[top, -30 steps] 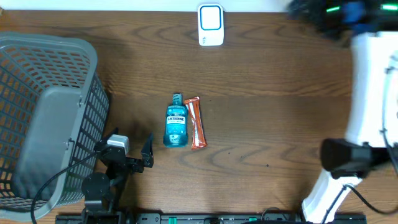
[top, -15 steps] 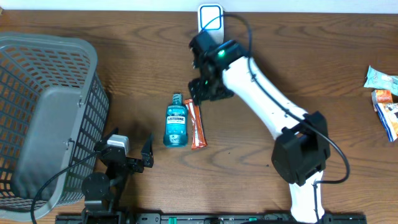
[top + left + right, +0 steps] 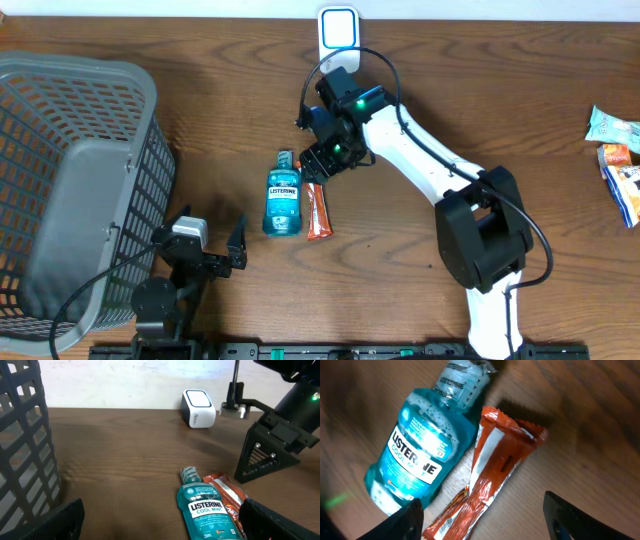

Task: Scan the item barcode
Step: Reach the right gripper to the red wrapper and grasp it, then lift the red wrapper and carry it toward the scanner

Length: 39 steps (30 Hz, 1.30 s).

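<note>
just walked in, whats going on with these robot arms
The right gripper hovers, jaws open, over an orange snack wrapper that lies next to a Listerine bottle on the table; it holds nothing yet. The left gripper sits open near the grey basket, away from both items. The white scanner stands at the far edge, nothing in front of it.

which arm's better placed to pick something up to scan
Right. The right gripper hangs open over the top end of the orange packet, beside the Listerine bottle. The left gripper sits by the basket, off to the side of both.
</note>
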Motion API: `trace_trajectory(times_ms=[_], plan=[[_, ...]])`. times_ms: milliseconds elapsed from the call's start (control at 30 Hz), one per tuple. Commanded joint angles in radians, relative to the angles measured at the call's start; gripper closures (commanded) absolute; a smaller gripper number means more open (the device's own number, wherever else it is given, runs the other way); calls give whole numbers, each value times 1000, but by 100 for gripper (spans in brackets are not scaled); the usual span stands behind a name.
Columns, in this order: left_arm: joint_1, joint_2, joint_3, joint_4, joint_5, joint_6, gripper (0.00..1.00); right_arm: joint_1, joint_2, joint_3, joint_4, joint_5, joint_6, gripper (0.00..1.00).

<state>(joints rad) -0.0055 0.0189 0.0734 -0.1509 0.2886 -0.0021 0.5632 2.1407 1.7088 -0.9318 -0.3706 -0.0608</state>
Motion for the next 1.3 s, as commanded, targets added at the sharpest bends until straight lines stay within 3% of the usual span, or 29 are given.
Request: trace_trajectory(times_ms=[0, 267, 333, 533, 800, 1000, 1267], plan=[[4, -2, -18, -21, 5, 6, 2, 5, 49, -6, 1, 5, -68, 29], [4, -2, -18, -21, 5, 6, 2, 21, 172, -6, -53, -74, -71, 35], [4, -2, -18, -21, 5, 6, 2, 35, 190, -6, -82, -85, -71, 41], [4, -2, -18, -21, 6, 6, 2, 59, 235, -7, -124, -77, -71, 99], [4, -2, -18, -21, 5, 6, 2, -2, 205, 93, -148, -111, 84, 99], [4, -2, -18, -21, 6, 6, 2, -91, 86, 130, -162, -264, 82, 99], [4, -2, -18, -21, 5, 6, 2, -178, -23, 129, -293, -518, -168, 99]])
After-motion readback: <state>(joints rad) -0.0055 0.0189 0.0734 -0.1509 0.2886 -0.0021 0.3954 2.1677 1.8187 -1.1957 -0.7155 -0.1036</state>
